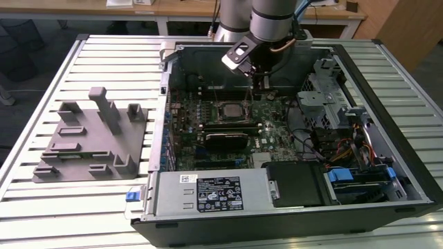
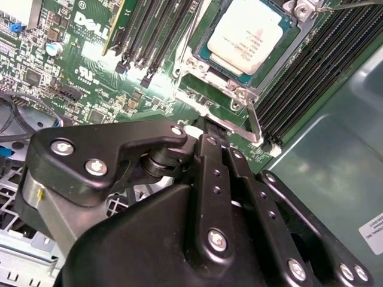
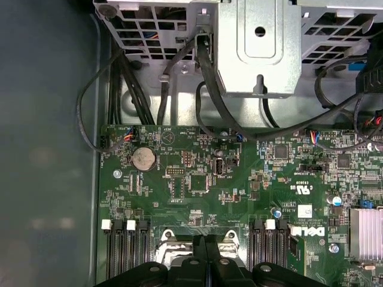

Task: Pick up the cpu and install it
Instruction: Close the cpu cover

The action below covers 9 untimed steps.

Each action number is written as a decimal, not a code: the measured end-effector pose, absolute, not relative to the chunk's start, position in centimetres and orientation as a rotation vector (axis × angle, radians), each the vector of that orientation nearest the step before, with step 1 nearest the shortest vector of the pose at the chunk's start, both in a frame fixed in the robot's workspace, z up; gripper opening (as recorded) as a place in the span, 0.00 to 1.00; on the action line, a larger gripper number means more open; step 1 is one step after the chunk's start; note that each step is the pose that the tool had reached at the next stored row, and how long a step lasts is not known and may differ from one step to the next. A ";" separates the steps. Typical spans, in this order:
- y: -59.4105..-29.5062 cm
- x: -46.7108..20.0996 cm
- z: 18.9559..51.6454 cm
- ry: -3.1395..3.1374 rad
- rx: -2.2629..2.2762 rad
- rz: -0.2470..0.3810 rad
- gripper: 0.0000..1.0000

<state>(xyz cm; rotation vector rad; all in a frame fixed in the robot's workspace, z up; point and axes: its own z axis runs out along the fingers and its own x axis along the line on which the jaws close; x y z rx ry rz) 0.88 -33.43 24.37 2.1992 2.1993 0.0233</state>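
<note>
Silver-grey metal tops the cpu [image 2: 247, 34], which lies flat in its socket [image 2: 197, 67] on the green motherboard [image 2: 90, 72], framed by the socket's metal rim; in the exterior view the cpu [image 1: 229, 110] sits near the middle of the open computer case [image 1: 387, 171]. Black memory slots [image 2: 149, 30] run along both sides of the socket. The gripper [image 1: 260, 85] hangs just above the board, beside the socket toward the case's metal cage, and touches neither the chip nor the rim. Its jaws are pressed together with nothing between them, as the first wrist view shows where the gripper [image 3: 205, 254] meets in one closed seam. A grey plastic tray [image 1: 90, 140] with upright blocks rests on the slatted counter [image 1: 41, 207], at the exterior view's left of the case.
</note>
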 end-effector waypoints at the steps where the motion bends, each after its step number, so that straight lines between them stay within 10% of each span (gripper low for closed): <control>1: -33.4 0.8 24.4 2.199 2.199 0.023 0.11; 9: -33.4 0.7 24.4 2.199 2.199 0.023 0.11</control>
